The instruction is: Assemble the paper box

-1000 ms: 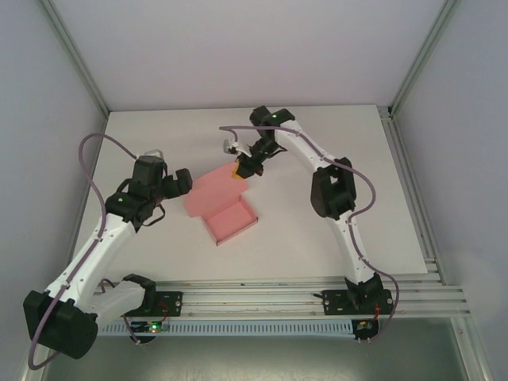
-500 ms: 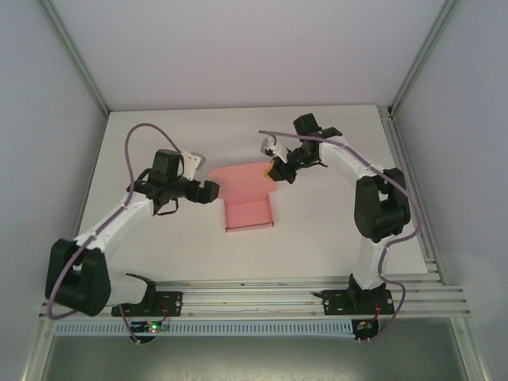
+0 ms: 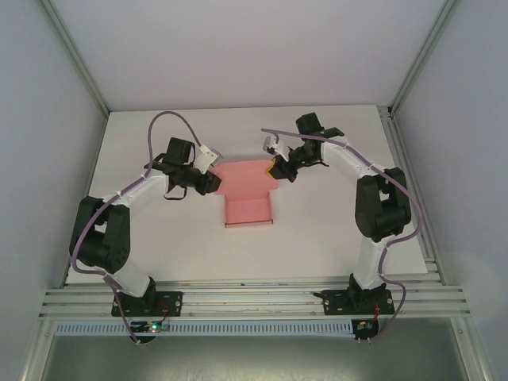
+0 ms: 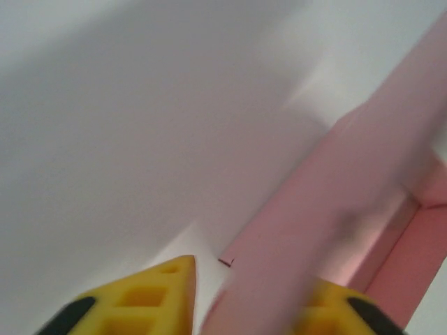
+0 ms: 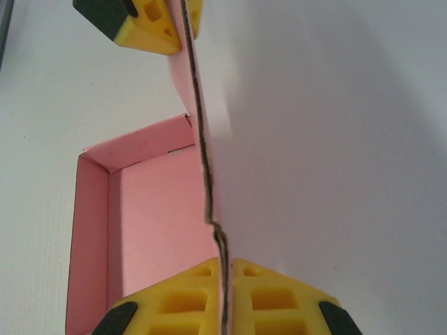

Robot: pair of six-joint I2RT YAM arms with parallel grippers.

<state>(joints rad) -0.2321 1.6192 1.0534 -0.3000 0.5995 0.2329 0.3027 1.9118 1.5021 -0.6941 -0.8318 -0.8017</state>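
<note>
The pink paper box [image 3: 248,208] lies mid-table as an open tray with raised side walls, and a wide flap [image 3: 244,175] rises from its far side. My left gripper [image 3: 214,182] is at the flap's left edge. In the left wrist view its yellow fingers [image 4: 140,303] straddle the blurred pink card [image 4: 293,230], closing on it. My right gripper [image 3: 276,169] is shut on the flap's right edge. In the right wrist view the card edge [image 5: 206,174] runs up from my gripper [image 5: 225,279] to the left gripper's fingertips [image 5: 150,28], with the tray [image 5: 147,223] to the left.
The white table [image 3: 159,246] is ringed by aluminium rails, with grey walls [image 3: 48,119] at the sides and back. The arm bases are bolted to the front rail [image 3: 254,290]. A purple cable [image 3: 171,119] loops over the left arm.
The right gripper dragged the box right and squared it, then held still. The left arm swung in to the flap's left edge, and its jaws went from wide open to nearly closed on the card.
</note>
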